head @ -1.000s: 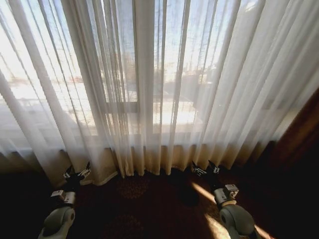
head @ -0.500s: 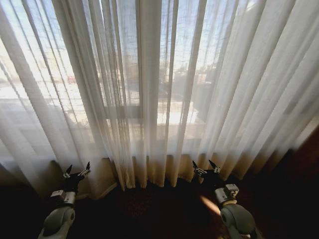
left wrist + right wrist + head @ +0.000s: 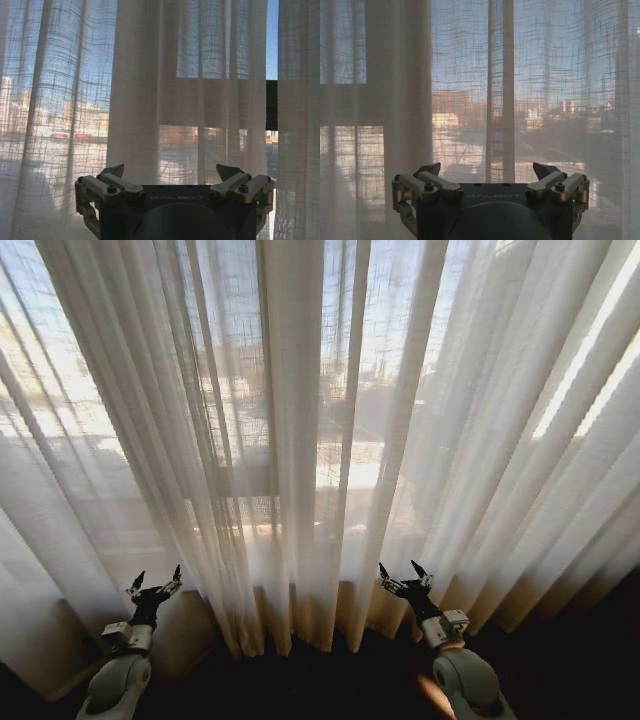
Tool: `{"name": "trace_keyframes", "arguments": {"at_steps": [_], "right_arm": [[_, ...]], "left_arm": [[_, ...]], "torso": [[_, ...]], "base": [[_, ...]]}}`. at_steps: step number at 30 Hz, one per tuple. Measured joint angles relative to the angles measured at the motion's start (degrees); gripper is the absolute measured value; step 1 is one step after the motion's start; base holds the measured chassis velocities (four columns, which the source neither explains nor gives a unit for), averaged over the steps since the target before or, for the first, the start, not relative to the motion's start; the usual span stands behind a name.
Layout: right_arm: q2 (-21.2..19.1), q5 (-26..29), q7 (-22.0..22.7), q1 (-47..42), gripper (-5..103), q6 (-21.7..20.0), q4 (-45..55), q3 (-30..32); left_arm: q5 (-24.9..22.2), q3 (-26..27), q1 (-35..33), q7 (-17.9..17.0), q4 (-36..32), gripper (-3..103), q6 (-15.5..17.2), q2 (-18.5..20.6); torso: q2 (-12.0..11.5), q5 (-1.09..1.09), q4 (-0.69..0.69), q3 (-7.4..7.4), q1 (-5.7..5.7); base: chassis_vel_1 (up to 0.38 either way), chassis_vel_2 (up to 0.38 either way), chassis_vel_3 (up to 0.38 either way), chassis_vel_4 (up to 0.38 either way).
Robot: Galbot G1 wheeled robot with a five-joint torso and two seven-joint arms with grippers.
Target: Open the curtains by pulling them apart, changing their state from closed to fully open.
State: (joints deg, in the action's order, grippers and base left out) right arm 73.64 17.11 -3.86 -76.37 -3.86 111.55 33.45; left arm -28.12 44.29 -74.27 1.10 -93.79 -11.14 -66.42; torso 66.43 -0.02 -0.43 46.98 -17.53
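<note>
Approach step: left gripper (image 3: 156, 584) and right gripper (image 3: 403, 578), jaws spread and empty, near the closed curtains (image 3: 300, 440); next, grasp the centre pleats.

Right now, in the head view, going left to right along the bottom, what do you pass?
Left gripper, open → the curtains' bunched middle pleats → right gripper, open.

You're looking at the curtains (image 3: 300, 440) — sheer, loosely woven matt cloth, coarse grid weave showing. Below them, the left hand (image 3: 155, 582) and right hand (image 3: 402, 576) have matt grey metal links — dark smooth plastic bodies.
</note>
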Motion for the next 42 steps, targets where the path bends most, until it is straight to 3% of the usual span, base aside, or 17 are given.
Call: {"name": "trace_keyframes", "arguments": {"at_steps": [14, 23, 34, 42], "right_arm": [[0.6, -1.3, -1.6, 5.6, 100, 2.4, -6.8, -4.9], [0.4, -1.5, 0.9, 9.8, 100, 5.2, -10.9, -6.8], [-1.9, -2.7, 5.0, 15.4, 100, 3.9, -15.7, -9.1], [-1.4, -2.2, 7.4, 20.8, 100, 3.7, -21.3, -11.0]], "left_arm": [[0.0, 0.0, 0.0, 0.0, 0.0, 100, 0.0, 0.0], [0.0, 0.0, 0.0, 0.0, 0.0, 100, 0.0, 0.0], [0.0, 0.0, 0.0, 0.0, 0.0, 100, 0.0, 0.0], [0.0, 0.0, 0.0, 0.0, 0.0, 100, 0.0, 0.0]], "torso": [[0.0, 0.02, -0.01, 0.01, -0.02], [0.0, 0.02, 0.00, 0.01, -0.02], [0.0, 0.02, 0.00, -0.02, 0.05], [0.0, 0.02, -0.01, 0.00, 0.00]], "base": [[0.008, 0.000, -0.005, 0.010], [-0.105, 0.118, 0.105, -0.127], [-0.027, 0.025, 0.026, -0.024], [0.000, 0.000, 0.000, 0.000]]}}
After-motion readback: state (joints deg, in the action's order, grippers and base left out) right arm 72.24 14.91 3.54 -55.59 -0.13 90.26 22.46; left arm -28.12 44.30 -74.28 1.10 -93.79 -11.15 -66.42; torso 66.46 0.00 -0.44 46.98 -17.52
